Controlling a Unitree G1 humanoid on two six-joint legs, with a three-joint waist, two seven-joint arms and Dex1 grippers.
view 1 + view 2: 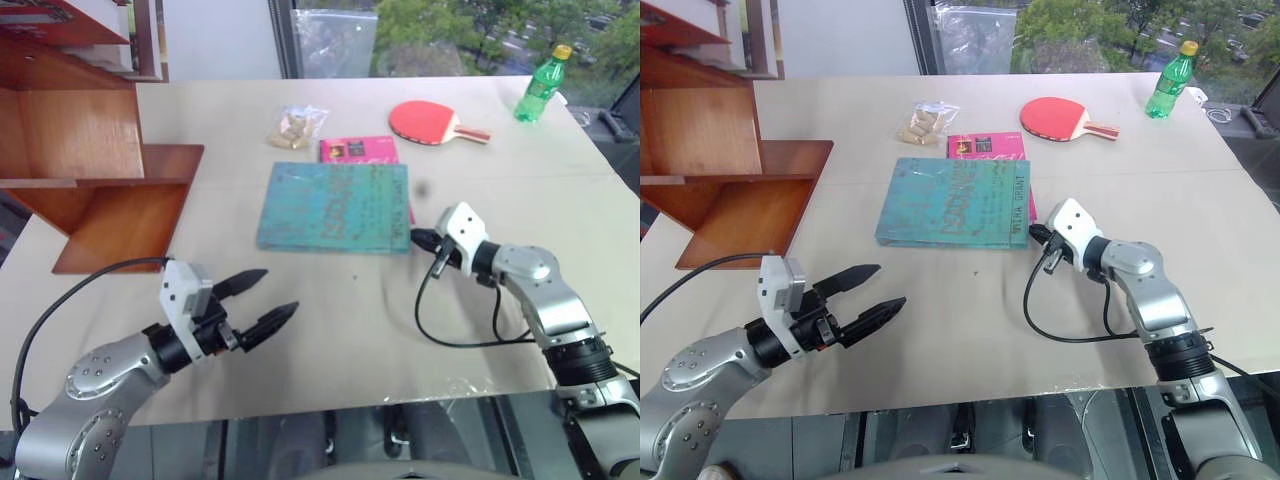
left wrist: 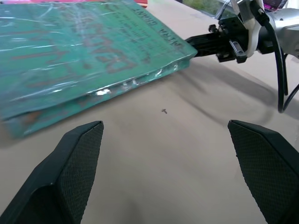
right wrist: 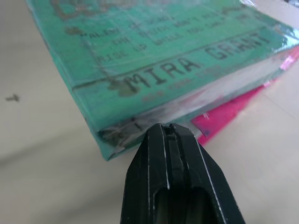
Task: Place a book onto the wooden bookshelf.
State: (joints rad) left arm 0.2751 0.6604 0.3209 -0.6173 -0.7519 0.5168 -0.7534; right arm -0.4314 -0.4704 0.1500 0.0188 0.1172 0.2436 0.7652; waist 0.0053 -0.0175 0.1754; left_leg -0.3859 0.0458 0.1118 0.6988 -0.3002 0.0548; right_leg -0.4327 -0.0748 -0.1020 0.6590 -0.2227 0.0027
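Right end effector [image 1: 1038,237], fingers pressed tight together and holding nothing, noses at the near right corner of the book [image 1: 955,203], tips at the page edge where the pink book [image 1: 985,146] peeks out beneath. Left end effector [image 1: 865,293] hangs spread wide and empty, lower left of frame, well short of the book. The book lies flat at mid-worktop [image 1: 970,330], not lifted, so the job looks barely begun: lift, carry and set-down all remain. Its long axis runs left-right across the frame. The bookshelf [image 1: 735,190] waits upper left.
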